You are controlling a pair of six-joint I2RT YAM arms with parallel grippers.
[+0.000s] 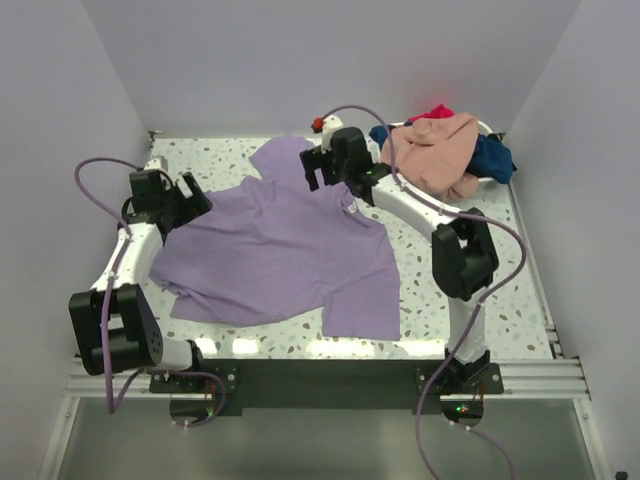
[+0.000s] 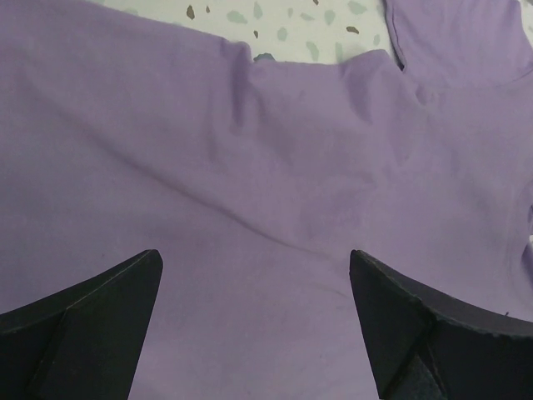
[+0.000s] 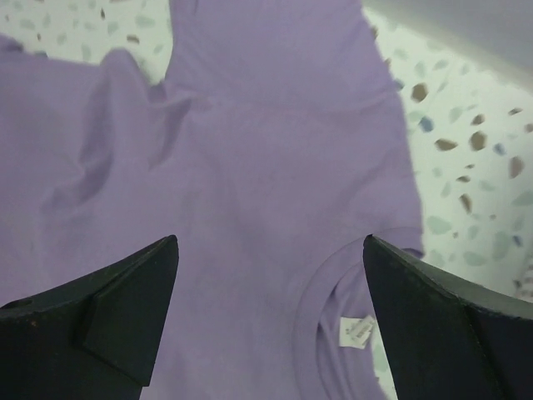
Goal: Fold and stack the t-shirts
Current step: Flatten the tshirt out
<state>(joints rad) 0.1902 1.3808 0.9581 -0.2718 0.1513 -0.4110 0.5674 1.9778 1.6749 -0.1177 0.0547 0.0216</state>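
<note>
Left pincer (image 2: 255, 254) wide, right pincer (image 3: 271, 237) wide at collar (image 3: 310, 287) edge; lavender t-shirt (image 1: 280, 250) spread

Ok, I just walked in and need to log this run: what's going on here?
Two robot arms are at a lavender t-shirt lying spread and unfolded on the speckled table. The left gripper is open over its left side, the right gripper open by the collar and neck label. Neither holds cloth. A peach-pink shirt, a navy shirt and a red shirt lie heaped at the far right corner.
</note>
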